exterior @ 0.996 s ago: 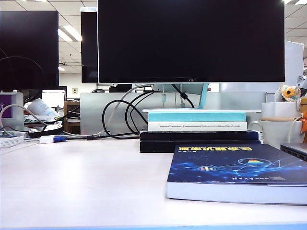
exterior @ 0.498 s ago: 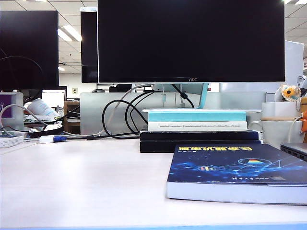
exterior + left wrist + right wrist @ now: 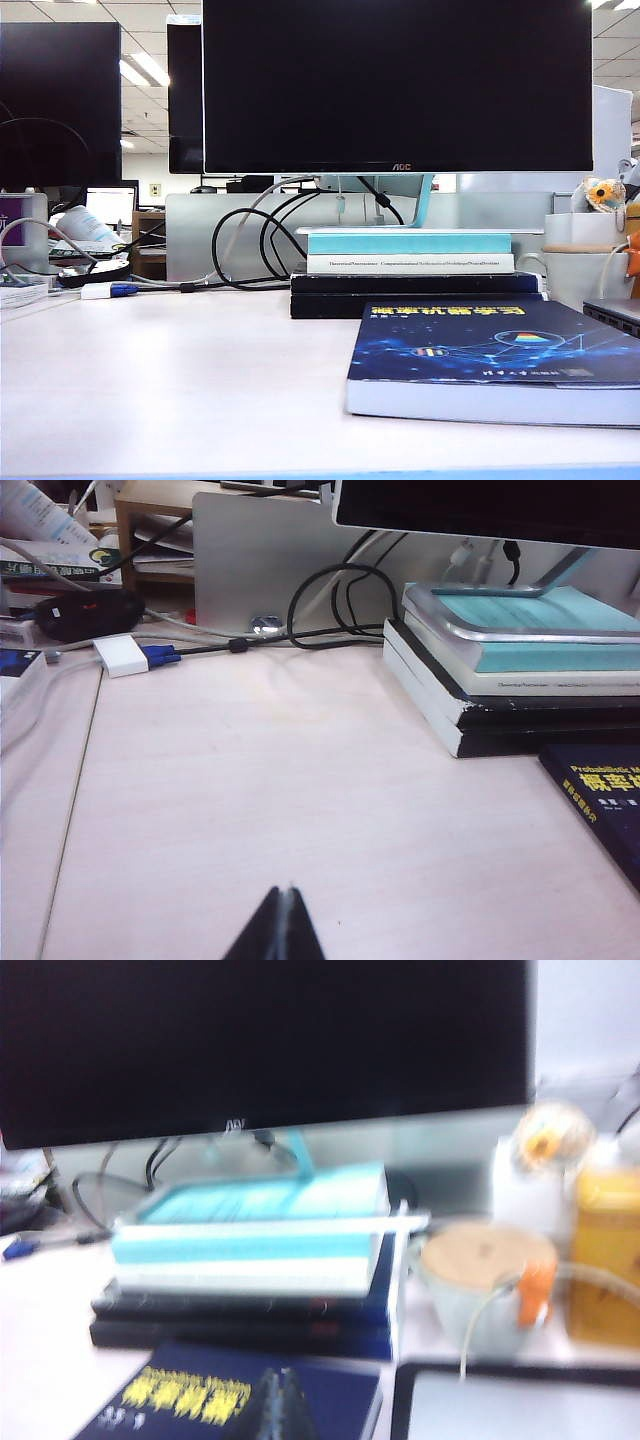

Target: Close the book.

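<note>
Exterior view: the book point(image 3: 500, 365) lay flat and shut on the table point(image 3: 170, 380), front right, dark blue cover up with yellow title characters, white page block facing the camera. Just behind it sat the black books point(image 3: 415, 295) with the teal-and-white book point(image 3: 410, 250) stacked on top, under the monitor point(image 3: 398, 85). A mug point(image 3: 585, 270) stood to the right. Neither arm nor gripper showed here. Versus the frames from a second and half a second before: nothing on the table had moved, only a tiny shift of the whole picture. Cover already down, so the closing looked done; judged to be the tail end, arms pulled back.

Left wrist view: the left gripper point(image 3: 283, 927) had its fingers pressed together, holding nothing, hovering over bare table well apart from the book point(image 3: 600, 800), whose dark cover corner showed at the edge. The book stack point(image 3: 500, 670) and cables point(image 3: 300, 620) lay beyond.

Right wrist view: blurred, so the camera was probably moving. The right gripper point(image 3: 281, 1405) also had its fingers together, empty, above the near edge of the book point(image 3: 240, 1395), yellow title visible; cannot tell if it touched the cover. The stack point(image 3: 250, 1260) and mug point(image 3: 485, 1280) sat behind. No earlier wrist frames to compare.
</note>
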`<state>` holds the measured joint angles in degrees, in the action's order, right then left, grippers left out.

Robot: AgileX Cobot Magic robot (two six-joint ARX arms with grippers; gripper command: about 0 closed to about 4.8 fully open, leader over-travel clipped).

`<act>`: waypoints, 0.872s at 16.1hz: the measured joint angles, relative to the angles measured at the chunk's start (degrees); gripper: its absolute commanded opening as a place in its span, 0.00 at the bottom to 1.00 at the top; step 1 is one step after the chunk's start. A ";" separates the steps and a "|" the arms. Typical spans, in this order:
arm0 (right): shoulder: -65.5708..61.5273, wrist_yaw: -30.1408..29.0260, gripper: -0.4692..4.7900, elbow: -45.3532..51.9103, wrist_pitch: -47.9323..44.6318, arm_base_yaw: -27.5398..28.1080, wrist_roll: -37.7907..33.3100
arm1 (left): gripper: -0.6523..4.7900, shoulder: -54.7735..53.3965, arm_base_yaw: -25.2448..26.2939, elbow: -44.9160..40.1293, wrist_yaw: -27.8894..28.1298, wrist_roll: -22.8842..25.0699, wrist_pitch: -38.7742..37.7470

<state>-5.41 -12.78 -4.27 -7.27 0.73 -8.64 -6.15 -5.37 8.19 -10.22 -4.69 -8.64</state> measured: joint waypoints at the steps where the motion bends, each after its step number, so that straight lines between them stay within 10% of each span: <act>1: -0.02 -0.39 0.09 0.02 0.85 0.66 -0.61 | 0.11 0.00 0.00 -0.02 0.02 0.00 -0.11; 14: 0.02 6.67 0.09 3.76 6.32 0.22 -1.38 | 0.11 5.95 -0.02 -5.33 6.01 -1.38 1.07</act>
<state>-5.39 -6.11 -0.51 -0.95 0.95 -10.02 -0.21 -5.39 2.85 -4.21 -6.07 -7.57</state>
